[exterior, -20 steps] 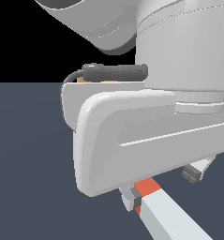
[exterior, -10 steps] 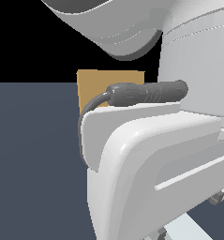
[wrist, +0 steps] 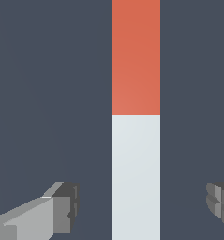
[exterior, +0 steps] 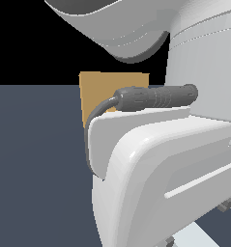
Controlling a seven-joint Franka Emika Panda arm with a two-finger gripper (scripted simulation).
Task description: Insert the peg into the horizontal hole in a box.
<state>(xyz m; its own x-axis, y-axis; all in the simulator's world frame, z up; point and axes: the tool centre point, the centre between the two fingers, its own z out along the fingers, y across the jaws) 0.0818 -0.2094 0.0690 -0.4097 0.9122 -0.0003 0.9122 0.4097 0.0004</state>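
From the exterior view, the arm's white housing fills most of the frame. One box (exterior: 98,91) stands behind it on the dark worktop (exterior: 37,164), toward the exterior view's left, only its upper tan face showing above the arm and a dark cable. The hole cannot be seen from here; the arm hides that part of the face. A pale sliver at the lower edge may be the peg's grey end, too little to be sure.

Under the wrist view, one peg (wrist: 136,117) lies flat on the worktop, its long axis running straight away from the camera, red-orange half at the far end, grey-white half at the near end. The tool (wrist: 141,204) is spread wide, one finger (wrist: 57,208) on each side of the grey half, both well clear of the bar and touching nothing. The peg sits between them, closer to the left finger (wrist: 220,199) than to the right.

Judgement: the closing line crosses the peg's long axis at right angles, so a descent and squeeze would catch the grey half. Count: one peg, one box, one tool with two fingers.
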